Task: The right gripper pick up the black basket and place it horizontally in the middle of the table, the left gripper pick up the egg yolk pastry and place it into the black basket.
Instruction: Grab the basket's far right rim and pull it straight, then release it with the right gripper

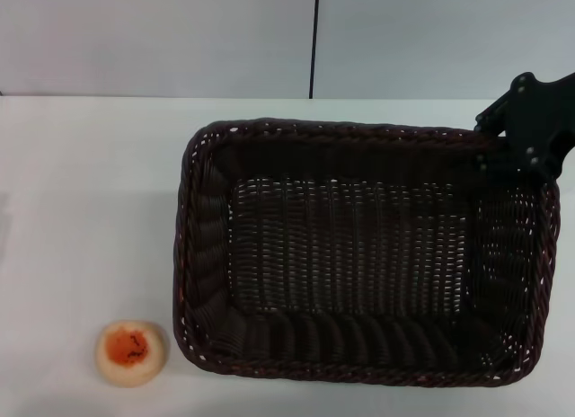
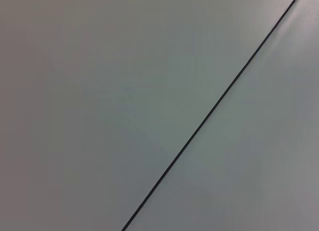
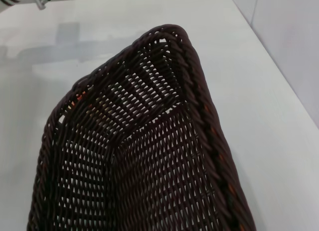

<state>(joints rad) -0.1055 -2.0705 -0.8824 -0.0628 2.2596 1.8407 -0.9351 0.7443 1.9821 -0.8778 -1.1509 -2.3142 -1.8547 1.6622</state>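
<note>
- The black basket (image 1: 359, 255) sits upright on the table (image 1: 81, 183), its long side running across the head view; the woven floor is bare.
- The right gripper (image 1: 508, 153) is at the basket's far right corner, its black linkage over the braided rim there. The fingers are dark against dark wicker, so I cannot tell whether they are apart or pinched on the rim.
- The right wrist view looks down along the inside of the basket (image 3: 144, 156), showing slatted walls, a rounded corner and the braided rim, with white table (image 3: 224, 52) beyond it.
- The egg yolk pastry (image 1: 131, 352) lies on the table just outside the basket's near left corner, close to it but not touching, with the orange-red centre facing up.
- Part of the left gripper appears at the top left of the right wrist view; the left wrist view shows only a pale wall (image 2: 99, 91) crossed by a thin dark seam (image 2: 209, 111).
</note>
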